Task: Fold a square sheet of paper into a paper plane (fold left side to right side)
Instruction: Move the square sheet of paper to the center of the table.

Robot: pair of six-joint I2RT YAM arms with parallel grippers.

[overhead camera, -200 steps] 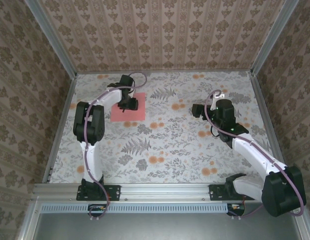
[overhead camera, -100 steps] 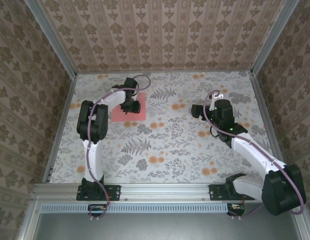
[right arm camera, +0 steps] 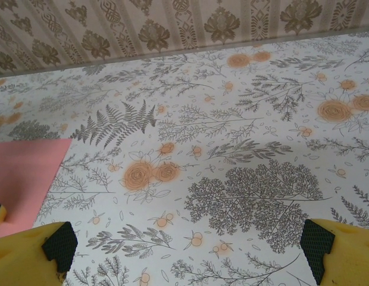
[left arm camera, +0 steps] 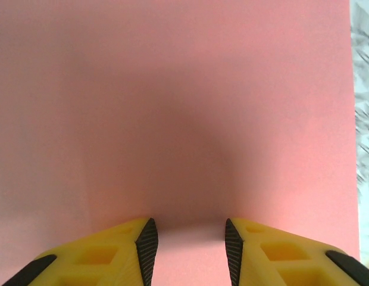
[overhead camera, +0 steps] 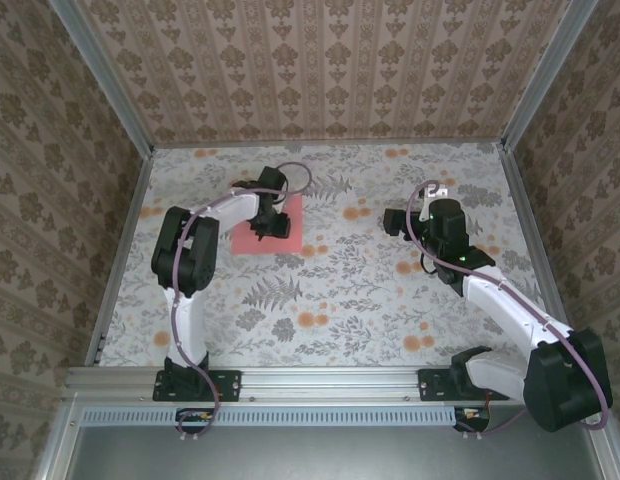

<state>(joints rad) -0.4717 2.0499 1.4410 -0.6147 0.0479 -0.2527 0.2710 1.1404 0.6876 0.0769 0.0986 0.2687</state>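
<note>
The square sheet of paper is salmon-pink and lies flat on the flowered table at the back left. My left gripper is down on top of it, near its middle. In the left wrist view the paper runs under the yellow fingers, and my left gripper stands open with a gap and only the flat sheet below. My right gripper is open wide over bare table, right of centre. The paper's corner shows at the left of the right wrist view.
The table carries a grey leaf and orange flower print. Patterned walls with metal corner posts close in the back and both sides. The aluminium rail with the arm bases runs along the near edge.
The left gripper has slid to the right with the paper under it, so the sheet now lies further right and slightly nearer. The right arm has stayed still.
</note>
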